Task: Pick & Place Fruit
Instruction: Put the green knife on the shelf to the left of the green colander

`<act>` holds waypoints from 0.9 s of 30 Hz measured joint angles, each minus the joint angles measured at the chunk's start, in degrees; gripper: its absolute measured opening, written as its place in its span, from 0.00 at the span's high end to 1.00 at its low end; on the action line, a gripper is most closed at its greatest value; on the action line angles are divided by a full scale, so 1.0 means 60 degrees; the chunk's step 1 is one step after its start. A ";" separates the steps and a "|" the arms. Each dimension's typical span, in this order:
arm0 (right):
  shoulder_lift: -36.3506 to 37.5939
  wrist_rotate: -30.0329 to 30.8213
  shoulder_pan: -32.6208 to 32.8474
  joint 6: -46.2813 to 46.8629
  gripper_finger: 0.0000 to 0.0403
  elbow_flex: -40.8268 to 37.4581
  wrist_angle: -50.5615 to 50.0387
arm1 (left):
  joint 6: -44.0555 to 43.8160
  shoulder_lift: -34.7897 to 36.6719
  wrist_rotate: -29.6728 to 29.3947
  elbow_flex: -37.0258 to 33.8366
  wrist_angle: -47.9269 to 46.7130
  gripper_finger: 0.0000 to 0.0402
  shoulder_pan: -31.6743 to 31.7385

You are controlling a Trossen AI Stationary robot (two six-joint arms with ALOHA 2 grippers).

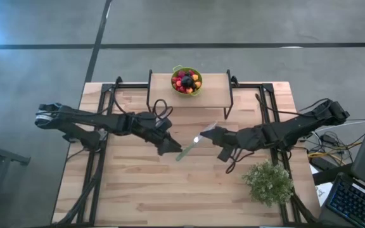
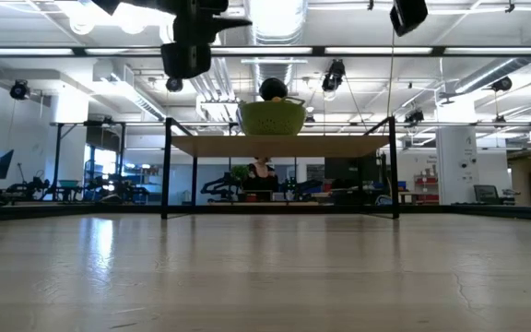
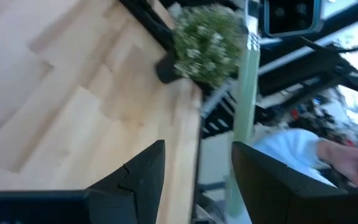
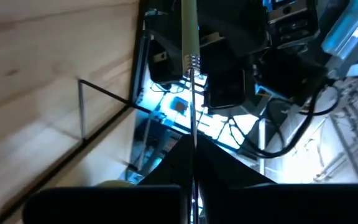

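The fruit [image 1: 186, 81] is a heap of red, orange and dark pieces in a green bowl [image 2: 271, 117] on a raised wooden shelf [image 1: 214, 88] at the table's far middle. A slim knife with a green handle [image 1: 184, 153] and a silver blade [image 1: 201, 138] hangs above the table's middle between my two arms. My right gripper [image 1: 209, 134] is shut on its blade. My left gripper [image 1: 172, 149] is open, and the handle [image 3: 246, 93] passes between its fingers, close beside one of them. My right gripper pinches the knife's blade [image 4: 193, 134] between its two shut fingers, well short of the blade's free end. The knife runs at a slant across the fingers, handle end [image 4: 190, 31] away, toward my left arm. It is lifted clear of the table. My left gripper has the handle beside one finger [image 3: 272, 180]; whether they touch, I cannot tell.
A bushy pale-green plant [image 1: 269, 181] stands at the table's near right. The shelf's black frame [image 1: 230, 101] rises at the far middle. A laptop keyboard [image 1: 353, 199] lies off the right edge. A person's hand and white sleeve [image 3: 347, 158] show beyond the table.
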State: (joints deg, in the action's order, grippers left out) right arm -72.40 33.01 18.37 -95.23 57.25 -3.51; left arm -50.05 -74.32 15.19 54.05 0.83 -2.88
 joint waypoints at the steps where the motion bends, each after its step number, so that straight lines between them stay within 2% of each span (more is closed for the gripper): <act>1: 0.0000 0.0000 0.0000 -0.0184 0.98 0.0025 0.0019 | -0.0026 0.0000 0.0221 0.0003 0.0081 0.53 0.0030; 7: 0.0000 0.0015 -0.0146 -0.0418 0.98 0.0067 -0.0020 | -0.0160 0.0000 0.1385 0.0007 0.0552 0.53 0.0029; 17: 0.0000 0.0011 -0.0224 -0.0480 0.98 0.0063 0.0253 | -0.0018 -0.0040 0.1554 0.0007 0.0600 0.54 0.0030; 22: 0.0000 -0.0080 -0.0361 -0.0810 0.98 0.0060 0.0335 | 0.0050 -0.0242 0.1564 0.0007 0.0753 0.62 0.0030; 27: 0.0000 -0.0088 -0.0423 -0.0810 0.98 0.0056 0.0339 | 0.0425 -0.0322 0.1568 0.0007 0.0872 0.75 0.0034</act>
State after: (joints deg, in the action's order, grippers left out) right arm -72.40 32.48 15.84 -100.09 57.58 -1.48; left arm -47.49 -76.26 24.60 54.08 6.06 -2.68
